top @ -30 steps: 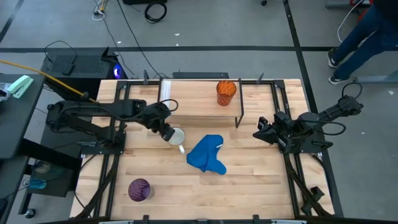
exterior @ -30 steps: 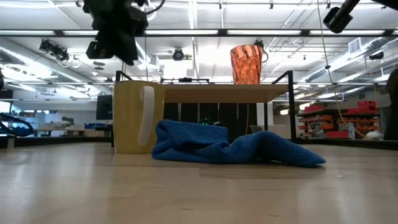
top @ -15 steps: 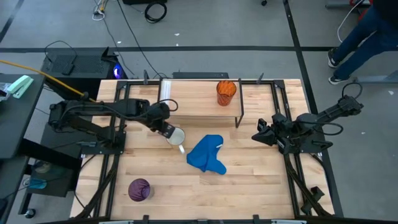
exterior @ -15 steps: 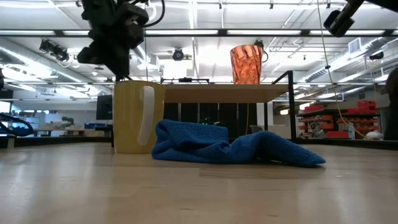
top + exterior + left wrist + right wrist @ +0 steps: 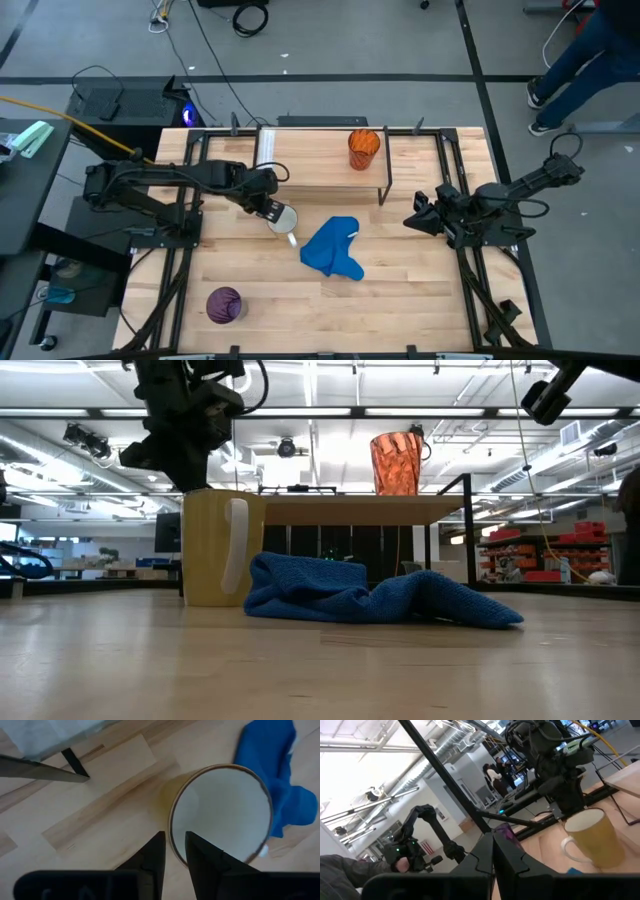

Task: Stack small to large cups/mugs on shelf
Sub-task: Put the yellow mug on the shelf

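Now the left end effector (image 5: 268, 207) hangs right over the rim of the mug (image 5: 284, 217); its fingers (image 5: 150, 860) stand a little apart, with the near wall of the mug between them, and it holds nothing yet. The mug stands upright on the bench (image 5: 400, 290), just in front of the shelf (image 5: 310, 160) and touching or nearly touching the blue cloth (image 5: 333, 250); its handle (image 5: 234, 544) points toward the front of the bench.

I think the job right now is to grab the mug; to do it well, the end effector should go down a bit more, so one finger is inside the mug and one outside; then it should pinch the wall firmly before it lifts. It should lift straight up, so the mug does not drag the cloth along; it must go high enough to pass the edge of the shelf.

The orange cup (image 5: 363, 148) already stands on the shelf, near the right end; the mug should come down gently beside it, not bump it. The purple cup (image 5: 224, 304) waits at the near left of the bench, well apart from the rest.

The right end effector (image 5: 418, 213) is pinched closed and empty; it rests at the right side of the bench.
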You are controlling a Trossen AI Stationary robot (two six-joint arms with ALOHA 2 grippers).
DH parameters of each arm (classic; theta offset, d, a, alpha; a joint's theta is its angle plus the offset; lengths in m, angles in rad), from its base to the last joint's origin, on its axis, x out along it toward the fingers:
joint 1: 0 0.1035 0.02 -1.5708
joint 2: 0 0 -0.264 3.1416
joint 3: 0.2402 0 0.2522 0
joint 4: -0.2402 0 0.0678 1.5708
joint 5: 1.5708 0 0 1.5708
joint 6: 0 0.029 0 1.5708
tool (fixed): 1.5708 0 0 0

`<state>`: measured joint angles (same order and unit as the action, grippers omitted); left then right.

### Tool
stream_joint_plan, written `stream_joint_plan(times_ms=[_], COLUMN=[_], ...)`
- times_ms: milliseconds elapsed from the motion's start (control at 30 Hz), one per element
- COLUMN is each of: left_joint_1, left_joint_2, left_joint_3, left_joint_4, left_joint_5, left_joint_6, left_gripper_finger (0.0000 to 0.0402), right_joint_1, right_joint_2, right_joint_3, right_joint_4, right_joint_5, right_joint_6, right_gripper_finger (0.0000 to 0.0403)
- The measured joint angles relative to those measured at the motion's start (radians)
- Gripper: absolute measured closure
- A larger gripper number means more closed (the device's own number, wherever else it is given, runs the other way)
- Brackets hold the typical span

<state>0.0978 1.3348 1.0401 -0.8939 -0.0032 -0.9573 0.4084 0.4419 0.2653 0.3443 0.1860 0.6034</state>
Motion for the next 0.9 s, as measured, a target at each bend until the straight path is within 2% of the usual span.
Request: stream_joint_plan(times_ms=[900], left_joint_1=[0.002], left_joint_2=[0.110], left_joint_3=[0.000], left_joint_4=[0.089], left_joint_5=[0.000], left_joint_6=[0.038], left_gripper_finger=[0.0314], right_joint_1=[0.000], right_joint_2=[0.002], right_joint_3=[0.000], right_joint_4=[-0.016], right_joint_5=[0.000], right_joint_6=[0.018], right_gripper_finger=[0.0386])
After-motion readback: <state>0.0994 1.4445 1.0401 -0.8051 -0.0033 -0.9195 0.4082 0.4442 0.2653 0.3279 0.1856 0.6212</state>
